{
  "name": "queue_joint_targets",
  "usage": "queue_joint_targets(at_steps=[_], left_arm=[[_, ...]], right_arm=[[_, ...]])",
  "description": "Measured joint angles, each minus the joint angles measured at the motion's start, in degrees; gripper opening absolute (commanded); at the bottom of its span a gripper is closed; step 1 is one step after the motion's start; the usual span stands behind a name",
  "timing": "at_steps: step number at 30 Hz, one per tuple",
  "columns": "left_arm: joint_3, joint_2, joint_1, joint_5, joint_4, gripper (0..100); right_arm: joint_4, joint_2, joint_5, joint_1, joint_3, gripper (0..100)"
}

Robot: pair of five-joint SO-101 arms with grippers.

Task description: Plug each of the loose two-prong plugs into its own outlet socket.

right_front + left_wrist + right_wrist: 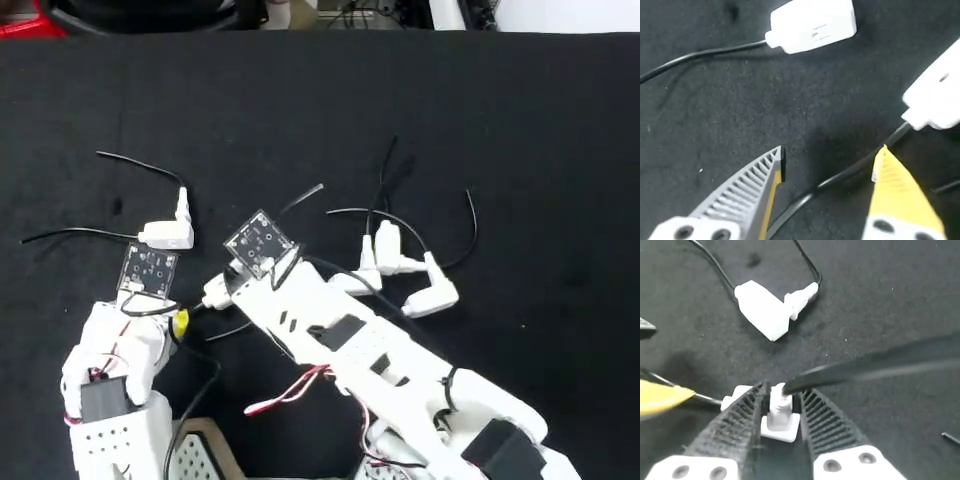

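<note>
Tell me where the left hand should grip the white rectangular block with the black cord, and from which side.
Probably take the white rectangular block by its two long sides, mid-body, from above with the left hand: it lies flat on the black table, its black cord leaves one short end and a smaller white plug occupies the other.
</note>
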Motion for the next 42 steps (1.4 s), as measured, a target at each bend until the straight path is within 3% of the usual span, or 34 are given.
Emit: queue_joint_targets(at_steps=[12,18,26,42], left_arm=[[0.00,0.00,0.26,0.00,0.00,29],[0.00,0.00,0.26,0.00,0.00,29],[0.00,0.00,0.26,0.00,0.00,29],[0.00,0.00,0.26,0.00,0.00,29]], right_arm=[[-4.13,9.67,0.00,0.00,-3.78,1.1],[4.22,9.23,-0.26,0.09,-7.12,1.1],[13.80,7.91,-5.54,3.08,-10.37,1.1],[13.71,7.91,-16.53,3.16,-10.64,1.1]])
